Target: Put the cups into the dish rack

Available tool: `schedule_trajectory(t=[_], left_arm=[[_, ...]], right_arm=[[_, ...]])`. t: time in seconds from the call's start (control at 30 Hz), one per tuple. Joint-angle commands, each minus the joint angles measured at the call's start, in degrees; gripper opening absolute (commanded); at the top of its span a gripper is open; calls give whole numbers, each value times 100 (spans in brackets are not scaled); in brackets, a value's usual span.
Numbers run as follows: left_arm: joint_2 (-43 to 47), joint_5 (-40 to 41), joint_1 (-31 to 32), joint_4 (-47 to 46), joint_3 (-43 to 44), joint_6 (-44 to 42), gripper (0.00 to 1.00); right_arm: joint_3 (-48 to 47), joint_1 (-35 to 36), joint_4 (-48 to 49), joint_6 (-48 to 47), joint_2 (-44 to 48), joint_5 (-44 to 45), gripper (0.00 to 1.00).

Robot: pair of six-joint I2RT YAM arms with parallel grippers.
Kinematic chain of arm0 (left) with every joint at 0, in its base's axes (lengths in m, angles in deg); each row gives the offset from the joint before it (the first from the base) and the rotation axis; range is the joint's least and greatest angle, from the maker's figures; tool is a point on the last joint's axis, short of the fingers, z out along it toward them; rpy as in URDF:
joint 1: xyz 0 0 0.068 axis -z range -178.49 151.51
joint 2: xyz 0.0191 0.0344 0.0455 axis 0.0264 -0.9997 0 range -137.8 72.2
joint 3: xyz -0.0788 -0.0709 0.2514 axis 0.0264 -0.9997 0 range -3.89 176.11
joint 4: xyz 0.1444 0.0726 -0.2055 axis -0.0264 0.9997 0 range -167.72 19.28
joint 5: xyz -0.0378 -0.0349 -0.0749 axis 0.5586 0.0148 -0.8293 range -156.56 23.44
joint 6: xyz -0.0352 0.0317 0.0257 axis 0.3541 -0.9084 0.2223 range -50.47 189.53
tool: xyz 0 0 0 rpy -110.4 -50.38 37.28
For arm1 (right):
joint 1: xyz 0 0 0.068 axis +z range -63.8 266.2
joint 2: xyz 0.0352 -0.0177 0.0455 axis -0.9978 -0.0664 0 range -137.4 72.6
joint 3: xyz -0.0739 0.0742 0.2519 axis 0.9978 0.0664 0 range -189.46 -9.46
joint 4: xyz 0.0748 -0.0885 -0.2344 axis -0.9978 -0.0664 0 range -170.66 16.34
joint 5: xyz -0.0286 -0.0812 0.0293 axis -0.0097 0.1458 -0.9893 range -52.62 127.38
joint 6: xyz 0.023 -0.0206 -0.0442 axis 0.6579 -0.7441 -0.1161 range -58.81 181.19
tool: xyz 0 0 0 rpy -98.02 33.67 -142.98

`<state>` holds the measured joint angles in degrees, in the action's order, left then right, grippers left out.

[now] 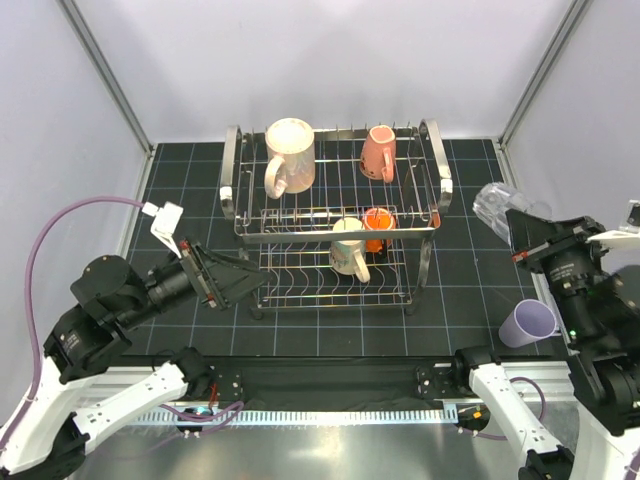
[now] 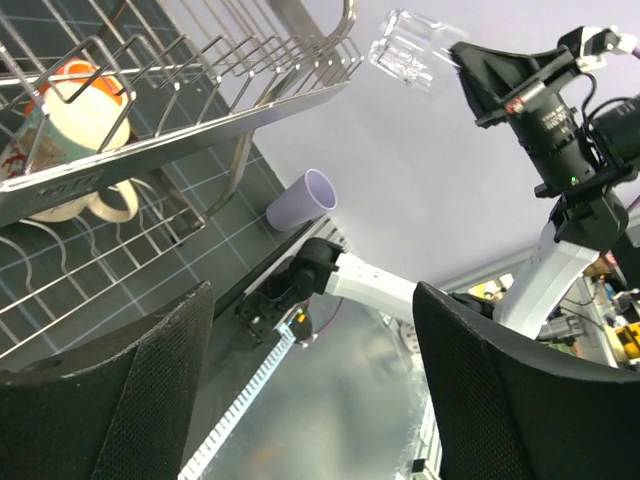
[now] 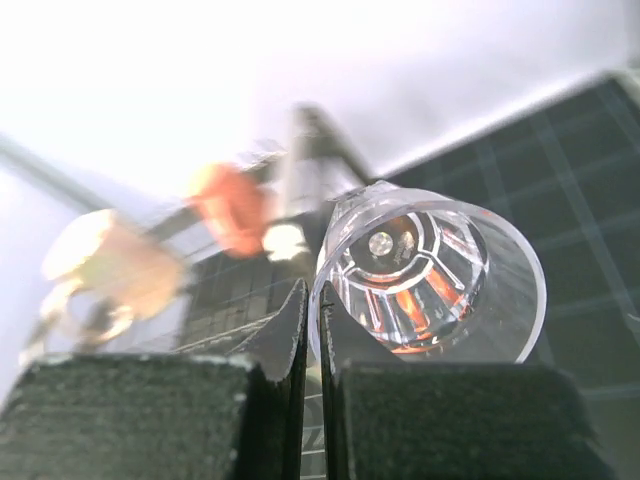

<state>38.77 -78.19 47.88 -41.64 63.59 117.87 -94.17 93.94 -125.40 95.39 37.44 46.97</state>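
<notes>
Top external, lavender tumbler [image 1: 527, 323] near dish rack [image 1: 300, 232]

The desk [image 1: 330, 455], brushed metal at its near edge, is covered by a black gridded mat [image 1: 470, 300]. It is enclosed by pale walls [image 1: 330, 60] framed with metal posts [image 1: 105, 70].

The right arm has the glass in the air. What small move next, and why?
Probably swing the glass left toward the top tier of the rack. The right gripper pinches its wall, it hangs right of the rack, and space shows between the beige mug and pink mug.
</notes>
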Motion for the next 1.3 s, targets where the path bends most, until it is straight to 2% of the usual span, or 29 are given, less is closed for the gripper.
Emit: schedule_trajectory(t=[0.0,0.1,0.13,0.3,0.57,0.7,0.9,1.0,1.07,1.27], left_arm=[[-111,-216,-14,-654,-33,185,79],[-330,-374,-23,-1005,115,185,82],[-400,-444,-14,-1189,220,176,83],[-814,-480,-14,-2068,397,167,89],[-1534,-463,-5,-3790,450,615,98],[-1798,-33,275,-4668,459,327,100],[-2343,557,1031,-4847,880,-780,100],[-2624,610,1198,-5267,872,-939,100],[-2747,759,1330,-5864,688,-1045,100],[-3222,1120,1753,-6532,810,-1555,100]], right_arm=[[-520,-19,946,-19,-210,-1843,4],[-530,-10,1631,402,-342,-3019,4],[-451,-19,2146,778,-325,-3285,4],[111,-10,3904,1870,-237,-4086,4],[1261,-19,6526,3907,-105,-4369,4],[1807,-10,7554,4630,-53,-4176,4],[2142,-10,8240,5184,-211,-4035,4],[2239,-1,8409,5229,-246,-3930,4],[2309,-1,8409,5229,-255,-3868,4],[2502,77,8901,5501,-456,-3868,4]])
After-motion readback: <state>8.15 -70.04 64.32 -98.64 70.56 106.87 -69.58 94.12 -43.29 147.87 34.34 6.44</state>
